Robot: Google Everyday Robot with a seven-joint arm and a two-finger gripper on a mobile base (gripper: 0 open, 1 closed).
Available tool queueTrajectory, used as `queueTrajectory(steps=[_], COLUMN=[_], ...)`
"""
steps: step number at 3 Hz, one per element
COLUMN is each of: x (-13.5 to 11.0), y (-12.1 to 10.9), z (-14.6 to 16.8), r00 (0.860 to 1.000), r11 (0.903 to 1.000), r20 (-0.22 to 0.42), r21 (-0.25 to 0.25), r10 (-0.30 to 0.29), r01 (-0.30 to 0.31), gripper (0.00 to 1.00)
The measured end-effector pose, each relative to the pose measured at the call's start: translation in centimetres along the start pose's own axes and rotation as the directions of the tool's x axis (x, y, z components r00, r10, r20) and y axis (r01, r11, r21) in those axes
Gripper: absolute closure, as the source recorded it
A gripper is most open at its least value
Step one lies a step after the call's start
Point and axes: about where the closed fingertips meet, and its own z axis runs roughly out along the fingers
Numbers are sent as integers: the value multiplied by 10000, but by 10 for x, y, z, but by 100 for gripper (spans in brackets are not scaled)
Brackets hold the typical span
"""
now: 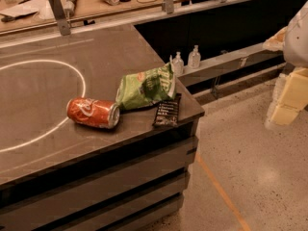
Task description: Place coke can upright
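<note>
Status: nothing done yet, as far as can be seen.

- The small red-orange aluminium coke can [93,112] with white script is found lying on its side on the dark grey table [110,47]. Its silver end is turned right, toward the table's front corner.
- The can's left end is laid across the white painted circle line [84,83].
- The crinkled green chip bag [147,86] is placed just beside the can's right end. Contact between the two cannot be confirmed.
- A flat dark snack wrapper [167,111] is set right of the can, near the table edge.
- The cream-coloured gripper [285,110] is located at the right edge of view, over the floor and well apart from the table and can. Whether it is open or closed cannot be told.

Left to do, as judged: approach, grasp on the can body, rotation to vertical, set-down on a silver end, release. Clearance to the bag should be watched on approach.
</note>
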Motion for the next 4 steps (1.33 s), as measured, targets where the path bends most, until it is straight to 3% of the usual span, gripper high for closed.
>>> queueTrajectory(steps=[1,2,3,4], x=[-1,-27,-81,-161], y=[0,-9,-22,-27], z=[0,3,7,18], r00=[10000,9988,9885,9634], r11=[10000,9990,9908,9723], r20=[6,182,679,1444], r21=[20,48,31,-272], r10=[-8,-448,-1351,-2259], r01=[8,447,1353,2321], gripper=[0,0,0,0])
